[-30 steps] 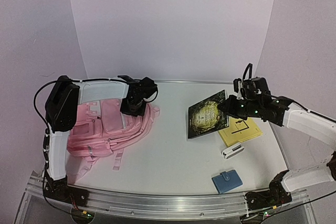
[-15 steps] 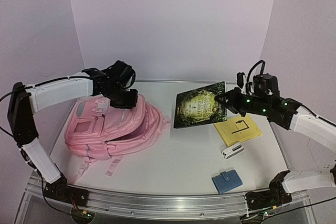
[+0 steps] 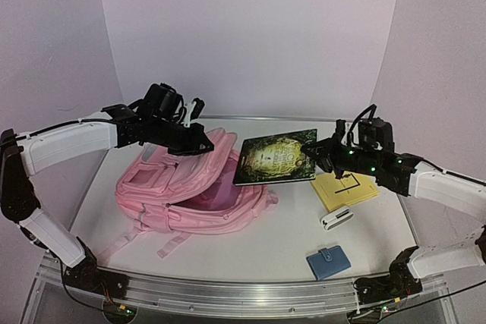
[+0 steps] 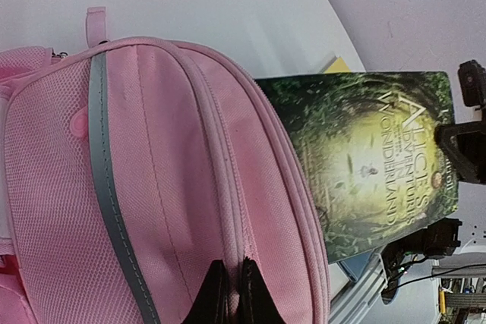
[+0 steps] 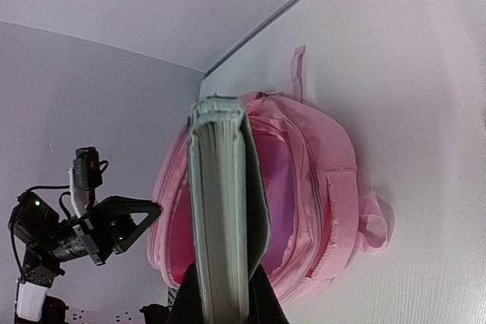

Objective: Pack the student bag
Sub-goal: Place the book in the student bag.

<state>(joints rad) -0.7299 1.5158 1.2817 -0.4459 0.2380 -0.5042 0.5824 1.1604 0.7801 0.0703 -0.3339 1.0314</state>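
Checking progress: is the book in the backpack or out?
Out: the right end effector holds the book at the open mouth of the backpack.

Mouth of student bag (image 3: pixel 175 187) seemingly agape, book (image 3: pixel 275 158) at its rim

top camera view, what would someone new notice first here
The big pink backpack lies left of centre, its top pinched by the left hand so the mouth gapes. A green book hangs in the air just beside that opening, gripped at its right edge by the right hand. A yellow notepad and a blue wallet lie on the table to the right.
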